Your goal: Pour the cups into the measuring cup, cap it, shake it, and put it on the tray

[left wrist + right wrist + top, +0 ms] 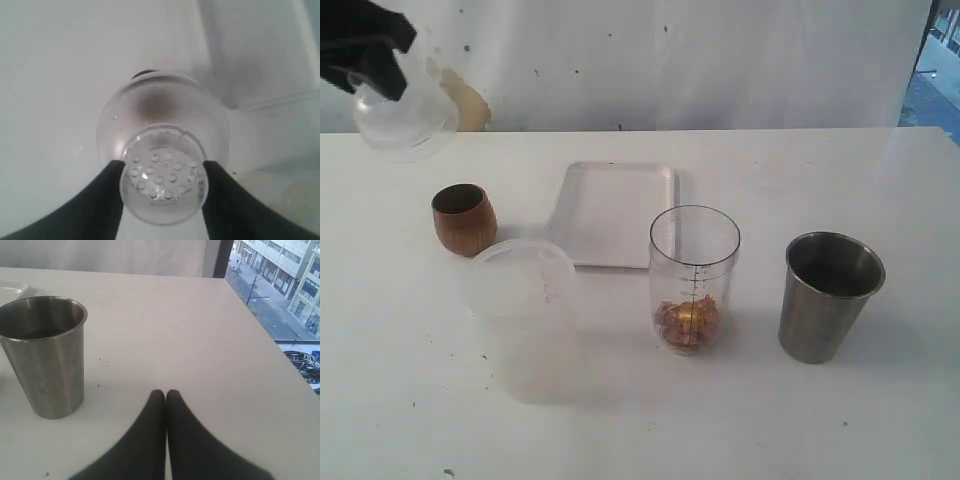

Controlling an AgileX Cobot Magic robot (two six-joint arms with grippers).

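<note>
My left gripper (370, 60) hangs high at the far left, shut on a clear domed cap (405, 115) with a perforated strainer top (162, 175); its black fingers (107, 200) clamp the cap's neck. Below it stands the small brown wooden cup (464, 218). The measuring cup (694, 278) stands upright and uncapped at the centre, with gold and pink pieces at its bottom. To its right stands the steel tumbler (828, 295), also in the right wrist view (47, 355). The white tray (615, 212) lies behind the measuring cup. My right gripper (166, 392) is shut on nothing, low over the table beside the tumbler.
A large frosted plastic tub (525, 315) stands at the front left, between the wooden cup and the measuring cup. The table's right edge (280, 347) runs close to my right gripper, with a window and street beyond it.
</note>
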